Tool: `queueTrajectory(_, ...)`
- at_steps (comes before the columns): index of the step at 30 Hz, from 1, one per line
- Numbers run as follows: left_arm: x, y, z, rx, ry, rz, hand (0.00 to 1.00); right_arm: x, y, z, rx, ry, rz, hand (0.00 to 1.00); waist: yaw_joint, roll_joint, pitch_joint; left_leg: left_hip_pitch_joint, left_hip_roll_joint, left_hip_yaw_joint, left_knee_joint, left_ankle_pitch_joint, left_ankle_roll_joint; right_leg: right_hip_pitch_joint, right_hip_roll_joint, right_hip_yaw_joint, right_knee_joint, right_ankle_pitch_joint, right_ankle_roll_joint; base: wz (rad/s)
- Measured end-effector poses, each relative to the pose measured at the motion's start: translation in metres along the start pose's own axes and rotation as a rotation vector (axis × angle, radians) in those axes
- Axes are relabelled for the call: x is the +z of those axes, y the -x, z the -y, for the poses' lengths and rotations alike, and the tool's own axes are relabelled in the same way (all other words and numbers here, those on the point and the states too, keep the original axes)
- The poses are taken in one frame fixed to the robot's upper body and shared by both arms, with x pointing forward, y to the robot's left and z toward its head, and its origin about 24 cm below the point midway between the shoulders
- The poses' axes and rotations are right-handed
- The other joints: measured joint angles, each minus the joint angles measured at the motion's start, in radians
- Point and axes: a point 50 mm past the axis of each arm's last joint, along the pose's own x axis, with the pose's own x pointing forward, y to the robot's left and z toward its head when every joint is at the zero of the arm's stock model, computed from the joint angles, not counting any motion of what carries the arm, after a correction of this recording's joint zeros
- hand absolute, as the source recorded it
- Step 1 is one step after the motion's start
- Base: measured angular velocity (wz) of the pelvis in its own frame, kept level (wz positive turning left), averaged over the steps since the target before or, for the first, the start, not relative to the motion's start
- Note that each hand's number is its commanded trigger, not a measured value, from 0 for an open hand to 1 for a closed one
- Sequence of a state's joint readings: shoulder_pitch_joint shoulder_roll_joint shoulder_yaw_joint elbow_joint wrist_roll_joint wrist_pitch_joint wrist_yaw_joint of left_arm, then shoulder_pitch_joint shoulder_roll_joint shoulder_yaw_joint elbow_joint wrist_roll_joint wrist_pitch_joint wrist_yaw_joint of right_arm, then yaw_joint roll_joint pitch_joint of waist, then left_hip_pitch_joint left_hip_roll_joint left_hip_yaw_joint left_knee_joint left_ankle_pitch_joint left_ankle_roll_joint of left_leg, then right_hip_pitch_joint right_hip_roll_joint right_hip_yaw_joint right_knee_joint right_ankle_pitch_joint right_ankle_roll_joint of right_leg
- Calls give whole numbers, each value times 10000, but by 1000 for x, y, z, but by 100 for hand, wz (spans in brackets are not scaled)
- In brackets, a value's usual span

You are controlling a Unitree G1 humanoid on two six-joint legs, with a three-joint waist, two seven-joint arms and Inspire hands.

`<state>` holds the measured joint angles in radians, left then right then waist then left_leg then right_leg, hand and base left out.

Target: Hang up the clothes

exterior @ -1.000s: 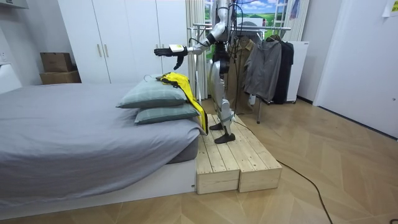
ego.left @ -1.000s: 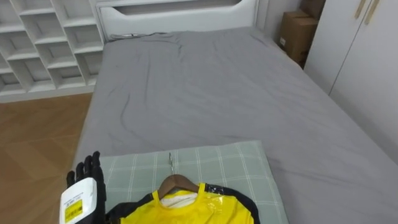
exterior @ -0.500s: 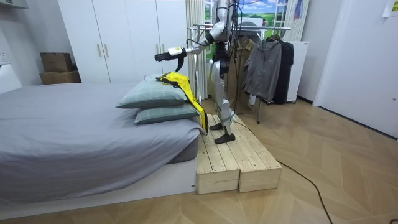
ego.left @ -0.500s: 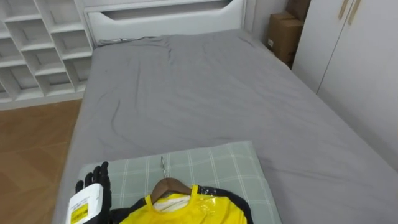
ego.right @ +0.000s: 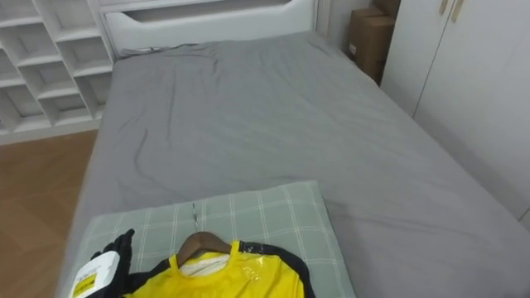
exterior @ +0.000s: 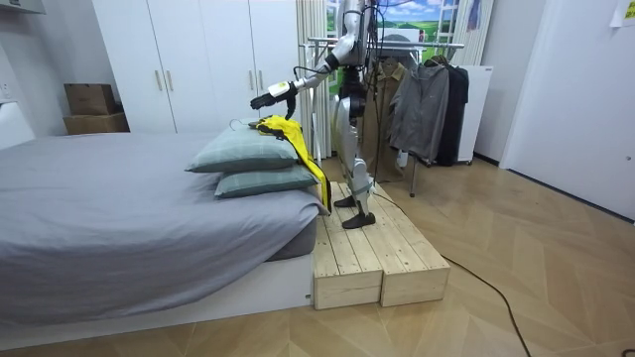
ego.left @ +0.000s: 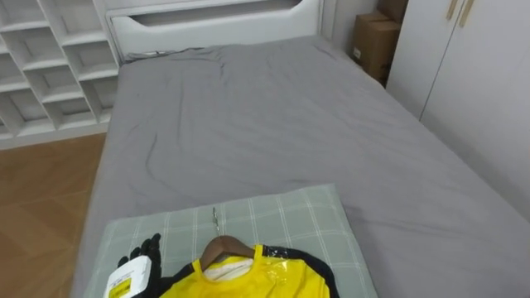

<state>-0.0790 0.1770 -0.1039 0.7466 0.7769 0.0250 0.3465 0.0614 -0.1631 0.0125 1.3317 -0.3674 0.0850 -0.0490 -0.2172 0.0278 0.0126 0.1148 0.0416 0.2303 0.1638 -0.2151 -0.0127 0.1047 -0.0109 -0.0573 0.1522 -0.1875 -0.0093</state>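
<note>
Left hand [ego.left: 142, 255] open, fingers straight, holding nothing, low over pillow [ego.left: 290, 217]. Yellow shirt [ego.left: 248, 283] on hanger [ego.left: 225, 246] lies on pillow, just right of hand. Hook [ego.left: 214, 218] points away from robot.

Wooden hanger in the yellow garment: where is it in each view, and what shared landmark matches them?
Left eye view: wooden hanger at bottom centre, right of the left hand.
Right eye view: wooden hanger at bottom, left of centre.
Room view: hanger too small to tell; its yellow garment lies on the green checked pillow.
Shared landmark: that green checked pillow beneath the garment.
</note>
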Motion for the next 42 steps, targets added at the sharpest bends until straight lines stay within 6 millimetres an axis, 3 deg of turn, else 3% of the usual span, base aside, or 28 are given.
queueTrajectory(2,1,-1,0,-95,2,27,0,-1,0,2,-46,11,-12,0,-6,71,-46,15,0,0,2,0,0,11,0,0,2,0,0,0)
queueTrajectory(6,2,-2,0,-250,-11,41,0,-1,0,4,-91,18,-36,0,-8,93,-60,58,2,-1,7,1,0,41,0,-1,16,1,0,0)
queueTrajectory(10,1,-1,1,-447,-96,-35,0,-5,0,2,-70,34,-113,0,0,-45,28,128,1,-3,26,1,0,163,-5,47,10,-1,3,0)
queueTrajectory(13,1,-1,2,-457,-119,-83,0,-6,0,2,-29,-33,-161,0,29,-59,32,134,1,1,25,1,0,138,-2,35,-1,-3,7,0)
queueTrajectory(18,1,-2,1,-425,-56,-99,0,-6,0,2,-39,-542,-152,0,-1,-118,-11,110,9,12,15,1,0,86,3,16,8,-3,6,0)
queueTrajectory(20,3,-5,-5,-260,-60,-20,0,-6,0,3,-79,-895,-149,0,-7,-195,-83,32,11,12,17,1,0,8,-2,20,9,-3,6,0)
queueTrajectory(25,5,-15,-20,193,20,66,0,-5,0,5,-121,-1473,-106,0,-20,-318,-144,26,20,11,19,1,0,-10,-5,17,37,0,2,0)
queueTrajectory(30,5,-16,-21,320,112,0,0,-3,0,6,-116,-2092,-105,0,1,-318,-126,-48,38,50,31,1,0,-190,-12,37,189,0,2,-4)
queueTrajectory(34,-6,-13,-9,-270,-162,-470,0,-4,0,6,-84,-2275,-186,0,-149,-334,-112,-171,40,19,79,2,2,-246,-12,16,199,0,2,2)
queueTrajectory(42,-12,-17,-4,-677,-442,-1033,0,15,-1,13,-350,-2316,172,0,-352,-397,-40,-1335,12,-204,432,59,85,-1296,-78,-137,555,3,-2,7)
